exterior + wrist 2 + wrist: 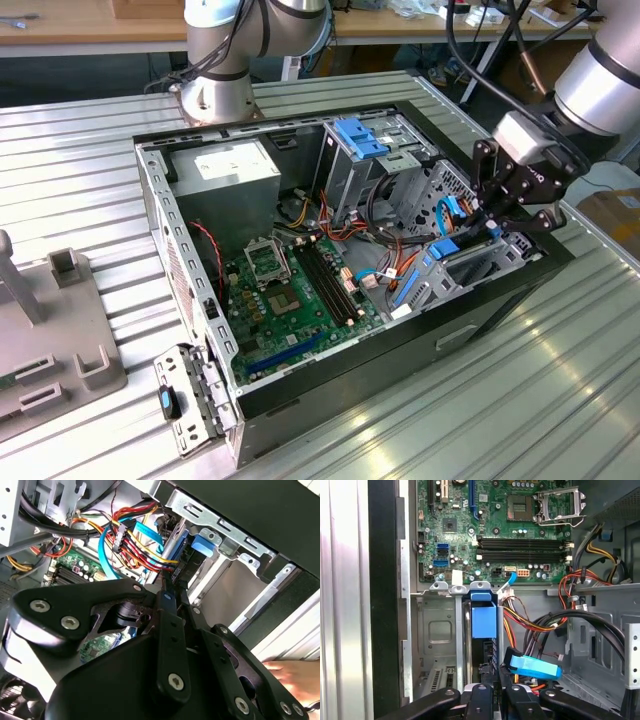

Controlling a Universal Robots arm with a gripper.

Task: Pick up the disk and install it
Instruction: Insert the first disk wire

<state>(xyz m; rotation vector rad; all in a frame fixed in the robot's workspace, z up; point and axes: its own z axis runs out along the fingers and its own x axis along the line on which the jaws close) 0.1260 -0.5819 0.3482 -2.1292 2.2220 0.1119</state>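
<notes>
The disk (484,622) stands on edge in a slot of the metal drive cage (437,630), at the front corner of the open computer case on the exterior view's right. Its bright blue rail faces the camera in the first wrist view. That rail also shows as a blue patch, the disk (446,246), below my fingers in the exterior view, and as the disk (204,545) in the second wrist view. My gripper (492,228) hangs over the cage, pointing down into it. The black fingers of the gripper (492,695) sit close together on the disk's near end, and the gripper (167,587) narrows to a tight point.
Red, yellow and black cables (535,622) and a blue connector (535,666) crowd the bay beside the disk. The motherboard (290,290) lies mid-case, with the grey power supply (230,165) and a blue bracket (360,135) behind it. A grey fixture (60,330) stands at the exterior view's left.
</notes>
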